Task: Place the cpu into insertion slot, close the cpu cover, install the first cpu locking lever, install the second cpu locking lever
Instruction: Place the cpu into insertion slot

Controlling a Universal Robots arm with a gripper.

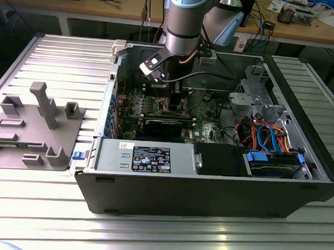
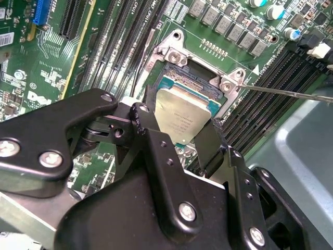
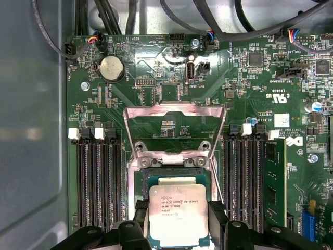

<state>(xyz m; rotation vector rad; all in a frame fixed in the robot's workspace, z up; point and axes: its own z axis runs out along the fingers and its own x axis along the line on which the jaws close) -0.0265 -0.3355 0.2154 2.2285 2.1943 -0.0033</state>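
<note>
cpu (image 3: 177, 214): grey print lines on top | motherboard (image 3: 156, 57): white lettering | power supply (image 1: 112, 156): black sticker (image 1: 151, 159), print too small

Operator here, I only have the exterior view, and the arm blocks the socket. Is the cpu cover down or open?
Observer: Open. In the first wrist view the cpu cover is swung up and away from the insertion slot.
Operator: Where is the cpu?
Observer: In both wrist views the cpu sits between the fingers of the gripper, silver face up, directly over the slot.
Operator: Is it seated?
Observer: Probably not. In the second wrist view it looks tilted, one edge overlapping the slot's metal rim, though I can't be certain.
</note>
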